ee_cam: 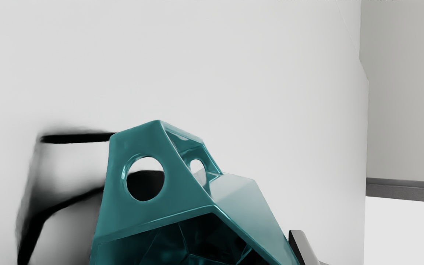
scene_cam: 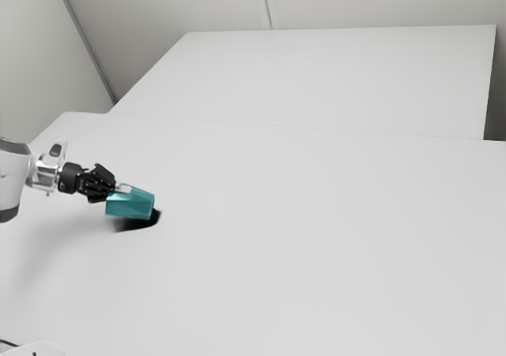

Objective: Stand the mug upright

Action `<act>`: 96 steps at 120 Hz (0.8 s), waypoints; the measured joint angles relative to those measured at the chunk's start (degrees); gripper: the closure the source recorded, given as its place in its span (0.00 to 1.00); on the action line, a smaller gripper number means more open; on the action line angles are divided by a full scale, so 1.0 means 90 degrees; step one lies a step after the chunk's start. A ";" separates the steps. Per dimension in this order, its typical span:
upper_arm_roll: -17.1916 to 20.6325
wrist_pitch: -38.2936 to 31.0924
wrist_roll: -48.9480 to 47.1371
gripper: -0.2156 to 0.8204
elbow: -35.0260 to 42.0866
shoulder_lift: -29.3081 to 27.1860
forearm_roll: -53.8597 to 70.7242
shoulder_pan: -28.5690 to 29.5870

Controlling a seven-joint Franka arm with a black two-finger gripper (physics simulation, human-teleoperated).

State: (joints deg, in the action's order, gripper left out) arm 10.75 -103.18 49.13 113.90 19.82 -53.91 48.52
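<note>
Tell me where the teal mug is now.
In the exterior view's left part, the teal mug is tipped over at the gripper, just above its dark shadow on the white table.

Exterior view looks down side-on, far off — wrist view, close, shares the mug (scene_cam: 130,203).

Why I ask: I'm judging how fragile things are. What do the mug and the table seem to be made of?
The mug looks like glossy ceramic or hard plastic: opaque teal with bright edge highlights. The table may be matte laminate or painted board: plain white, soft shading, no visible grain.
</note>
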 joint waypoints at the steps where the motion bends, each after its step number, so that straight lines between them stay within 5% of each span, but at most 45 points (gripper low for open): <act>1: 0.0002 0.0000 -0.0005 0.94 -0.0008 -0.0002 0.0001 0.0001; 23: 0.0222 -0.0028 -0.0131 0.96 -0.0414 -0.0341 0.0346 -0.0147; 47: 0.0345 -0.0060 -0.0673 0.97 -0.1274 -0.0941 0.3116 -0.0688; 96: 0.0379 -0.1365 -0.2529 0.97 -0.1336 -0.0441 0.6690 -0.1133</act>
State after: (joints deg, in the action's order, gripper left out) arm 14.16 -115.47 26.37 101.88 15.84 6.30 38.32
